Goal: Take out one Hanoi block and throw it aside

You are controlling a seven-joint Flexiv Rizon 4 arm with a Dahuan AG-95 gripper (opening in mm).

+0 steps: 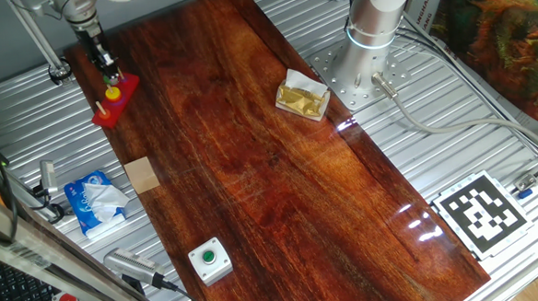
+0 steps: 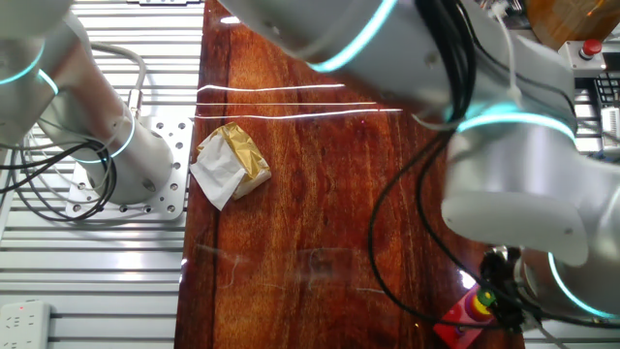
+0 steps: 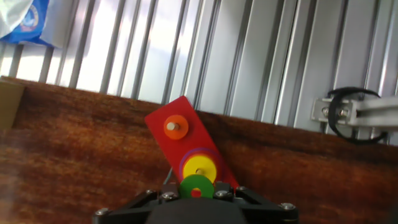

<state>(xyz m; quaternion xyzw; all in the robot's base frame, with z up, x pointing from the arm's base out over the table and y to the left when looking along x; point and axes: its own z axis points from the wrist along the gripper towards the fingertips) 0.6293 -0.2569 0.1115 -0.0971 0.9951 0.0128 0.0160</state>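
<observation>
The Hanoi block (image 3: pixel 196 185), a small green ring, sits right at my gripper (image 3: pixel 196 188), whose jaws press against its left and right sides; red shows through its hole. Just beyond it a yellow ring (image 3: pixel 199 168) lies on the red base (image 3: pixel 186 140), and an orange ring (image 3: pixel 176 127) sits on the far peg. In one fixed view my gripper (image 1: pixel 109 74) hangs over the red base (image 1: pixel 119 100) at the table's far left corner, with the yellow ring (image 1: pixel 113 92) below it. The other fixed view shows the gripper (image 2: pixel 487 291) above the base (image 2: pixel 463 318), mostly hidden by the arm.
A gold foil packet on white paper (image 1: pixel 303 98) lies by the table's right edge. A wooden block (image 1: pixel 142 174), a blue tissue pack (image 1: pixel 95 201) and a green push-button box (image 1: pixel 209 260) line the left edge. The arm's mount (image 1: pixel 374 34) and a printed marker (image 1: pixel 480 211) stand on the right.
</observation>
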